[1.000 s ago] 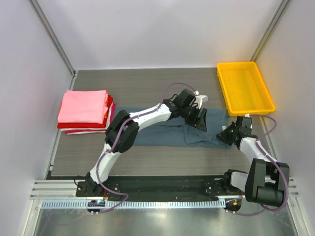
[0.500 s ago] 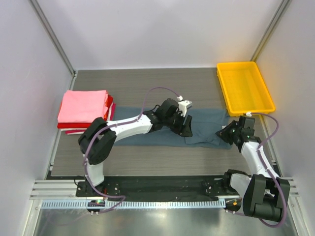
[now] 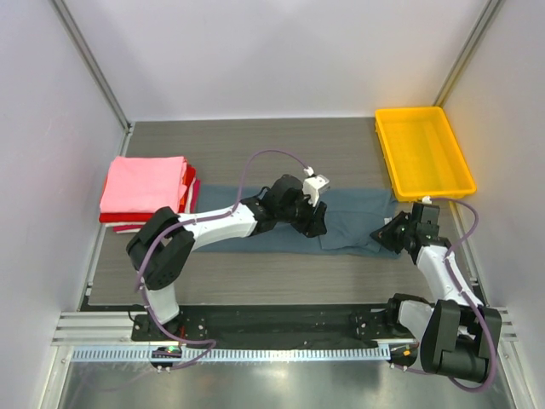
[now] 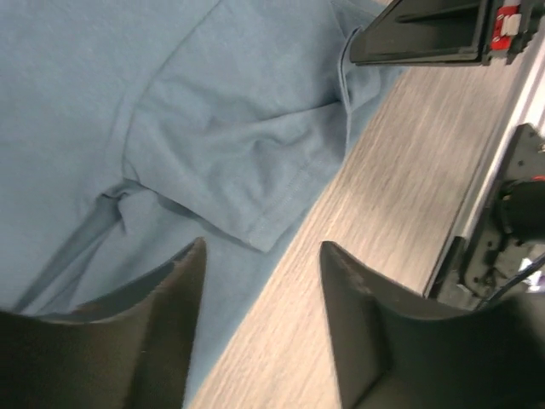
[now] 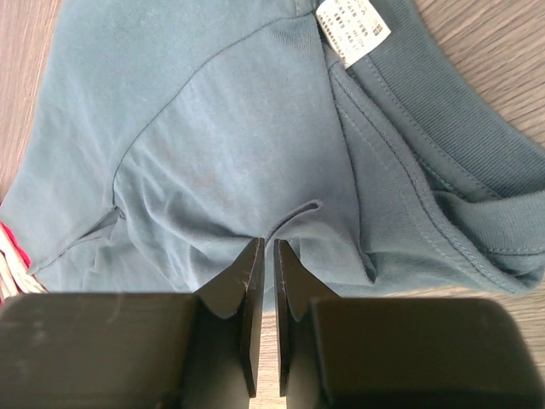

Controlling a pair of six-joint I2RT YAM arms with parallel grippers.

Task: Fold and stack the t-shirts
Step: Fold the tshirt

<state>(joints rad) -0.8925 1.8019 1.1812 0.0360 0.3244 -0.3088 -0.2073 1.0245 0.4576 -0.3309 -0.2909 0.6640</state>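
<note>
The slate blue-grey t-shirt (image 3: 255, 223) lies spread across the middle of the table, collar (image 5: 443, 145) at its right end. My left gripper (image 3: 311, 217) hovers over its near edge, open, with only the hem and bare wood between the fingers (image 4: 264, 256). A sleeve (image 4: 247, 162) lies just ahead of it. My right gripper (image 3: 387, 232) sits low at the shirt's right end. Its jaws (image 5: 268, 247) stand a thin slit apart over a pucker in the cloth, with a pinch of it caught between them. Folded t-shirts are stacked (image 3: 145, 183) at the left, pink on top, red and white below.
A yellow tray (image 3: 421, 149) stands at the back right, near my right arm. The aluminium rail (image 4: 511, 196) runs along the table's near edge. Grey walls close in both sides.
My left arm has drawn back and to the left along the shirt, from near the collar end to its middle. The right gripper stays at the shirt's right end, its jaws a touch wider.
</note>
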